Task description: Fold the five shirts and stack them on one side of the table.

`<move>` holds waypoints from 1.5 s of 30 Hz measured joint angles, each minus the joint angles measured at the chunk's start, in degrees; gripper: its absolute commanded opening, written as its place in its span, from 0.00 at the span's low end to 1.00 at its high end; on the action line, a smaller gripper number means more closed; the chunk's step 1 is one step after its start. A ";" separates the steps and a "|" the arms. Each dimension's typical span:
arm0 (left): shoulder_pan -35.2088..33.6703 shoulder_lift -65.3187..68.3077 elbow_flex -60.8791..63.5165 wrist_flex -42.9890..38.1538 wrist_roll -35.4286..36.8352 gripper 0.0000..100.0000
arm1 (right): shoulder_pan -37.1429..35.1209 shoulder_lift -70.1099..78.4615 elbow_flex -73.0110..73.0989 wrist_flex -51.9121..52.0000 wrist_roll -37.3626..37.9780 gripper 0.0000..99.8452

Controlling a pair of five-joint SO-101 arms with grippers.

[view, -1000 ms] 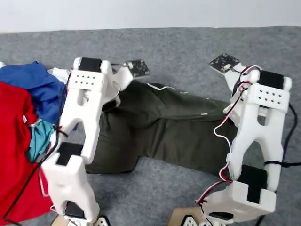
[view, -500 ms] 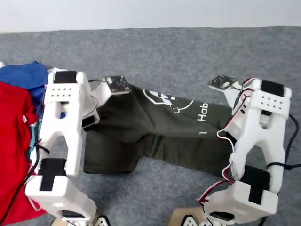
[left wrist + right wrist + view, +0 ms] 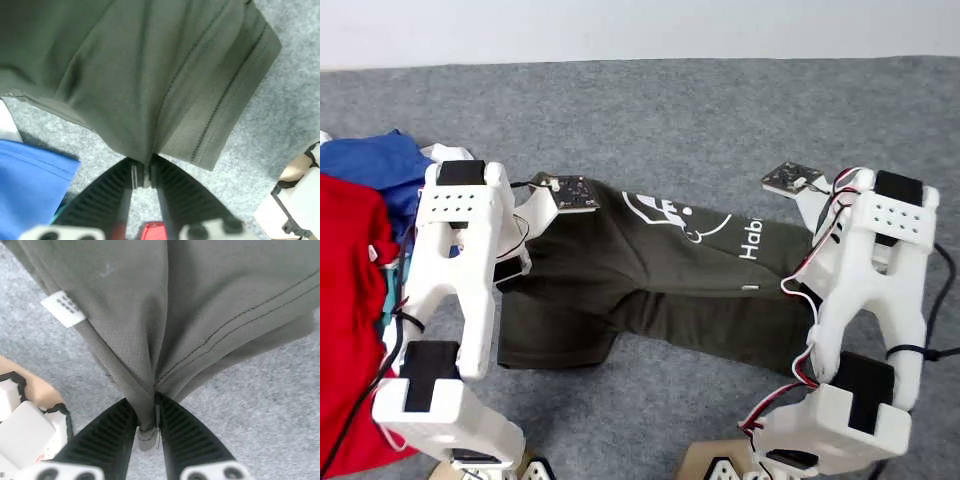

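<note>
Two grippers (image 3: 142, 169) (image 3: 148, 407) on one olive shirt (image 3: 650, 275)

Left arm (image 3: 460, 205) and right arm (image 3: 885, 215) rise from the frame's lower edge, the left hand (image 3: 144, 172) and right hand (image 3: 147, 415) each pinched tight on the shirt (image 3: 650, 270).

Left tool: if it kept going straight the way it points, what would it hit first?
The dark green shirt: the left tool is shut on a fold of it, so the cloth lies right ahead. Behind it probably comes the grey table cover, though depth is hard to judge.
</note>
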 measured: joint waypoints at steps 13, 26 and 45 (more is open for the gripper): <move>0.00 -0.26 2.81 0.00 2.90 0.00 | 0.00 -6.68 2.90 0.53 -0.79 0.01; 0.00 -9.32 10.99 0.00 3.08 0.00 | 0.00 -15.91 16.62 -4.40 -0.88 0.01; -3.16 -9.58 19.69 0.00 0.88 0.00 | 0.00 -16.44 24.00 -4.84 -0.88 0.01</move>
